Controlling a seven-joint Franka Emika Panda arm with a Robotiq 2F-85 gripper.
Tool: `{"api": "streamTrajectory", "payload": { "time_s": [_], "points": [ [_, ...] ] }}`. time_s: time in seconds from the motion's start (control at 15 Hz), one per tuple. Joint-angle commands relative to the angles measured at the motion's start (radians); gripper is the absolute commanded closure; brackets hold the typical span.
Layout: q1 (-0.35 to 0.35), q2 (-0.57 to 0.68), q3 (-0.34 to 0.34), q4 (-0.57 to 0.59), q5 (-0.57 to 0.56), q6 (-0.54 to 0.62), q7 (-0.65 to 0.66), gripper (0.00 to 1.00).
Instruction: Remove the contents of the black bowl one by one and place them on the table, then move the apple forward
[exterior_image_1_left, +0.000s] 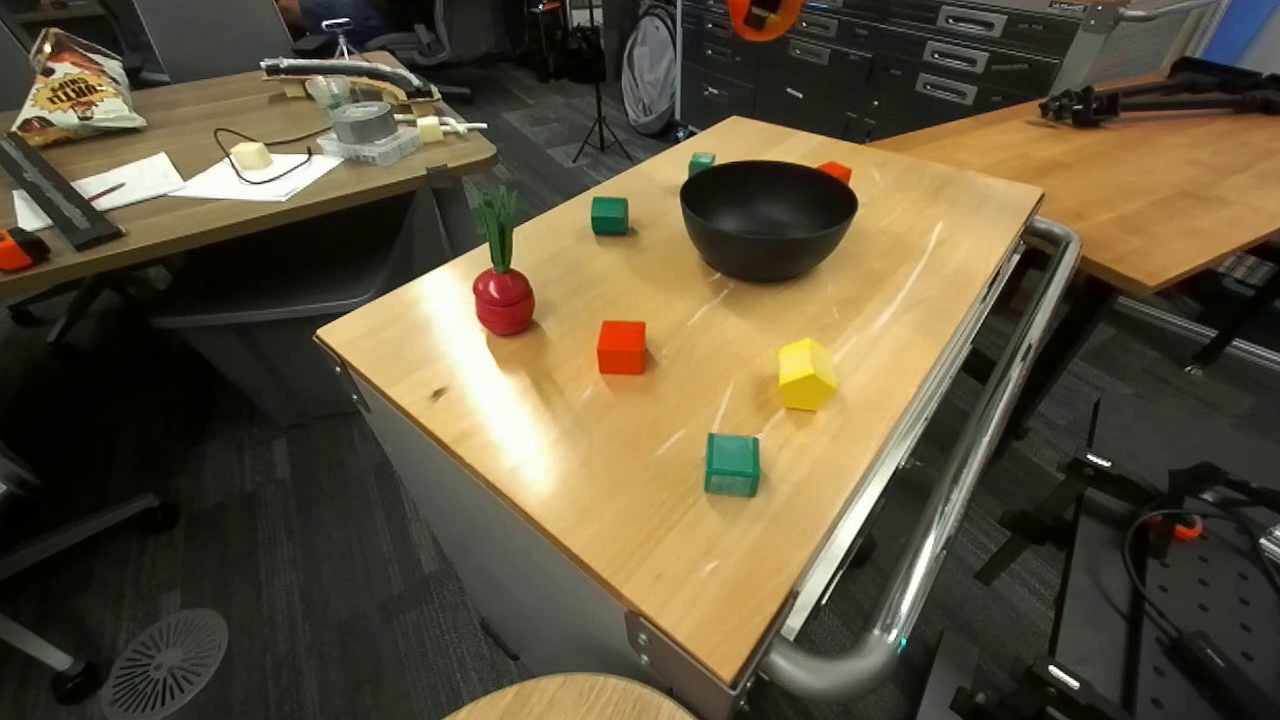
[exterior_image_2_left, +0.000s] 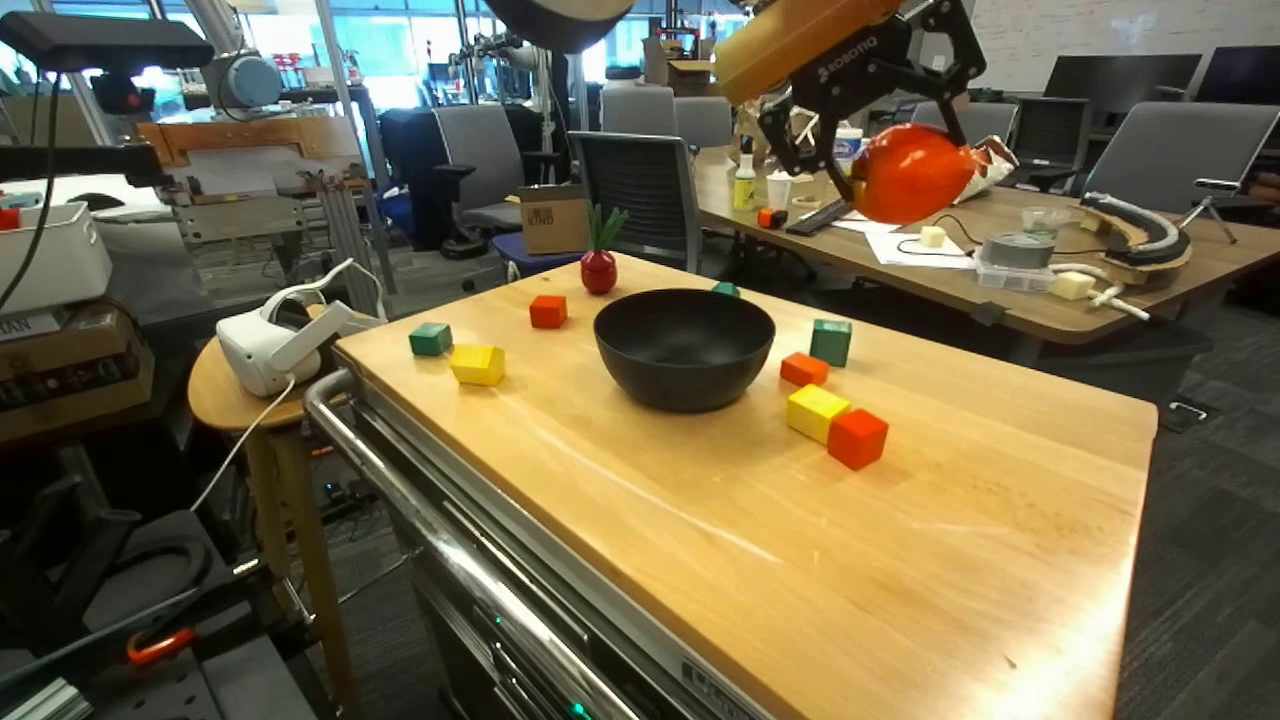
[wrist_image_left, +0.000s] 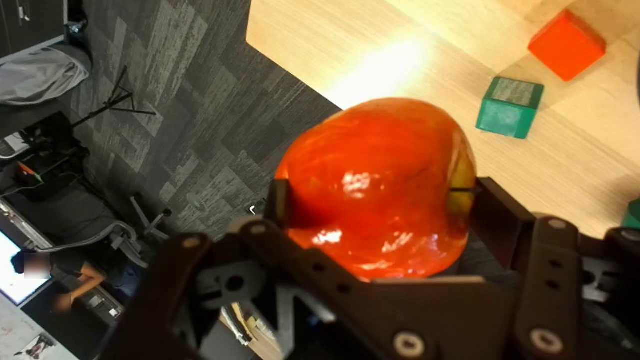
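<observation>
Since the bowl (exterior_image_1_left: 769, 235) looks empty, with toys (exterior_image_1_left: 622, 348) around it on the desk (exterior_image_1_left: 600, 450), unloading seems done, leaving the forward move of the apple (exterior_image_2_left: 908, 175), clamped in the gripper (wrist_image_left: 378, 197) aloft, well apart from the bowl.

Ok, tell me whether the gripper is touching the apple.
Touching. In the wrist view, the gripper has its two fingers against opposite sides of the apple, with no gap showing.
</observation>
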Motion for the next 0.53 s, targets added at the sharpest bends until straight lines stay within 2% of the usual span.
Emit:
{"api": "streamTrajectory", "payload": {
  "time_s": [0.0, 0.47],
  "points": [
    [0.008, 0.175, -0.022, 0.192, 0.015, -0.038, -0.056, 0.38],
    [-0.007, 0.377, -0.03, 0.393, 0.127, -0.178, -0.143, 0.38]
  ]
}}
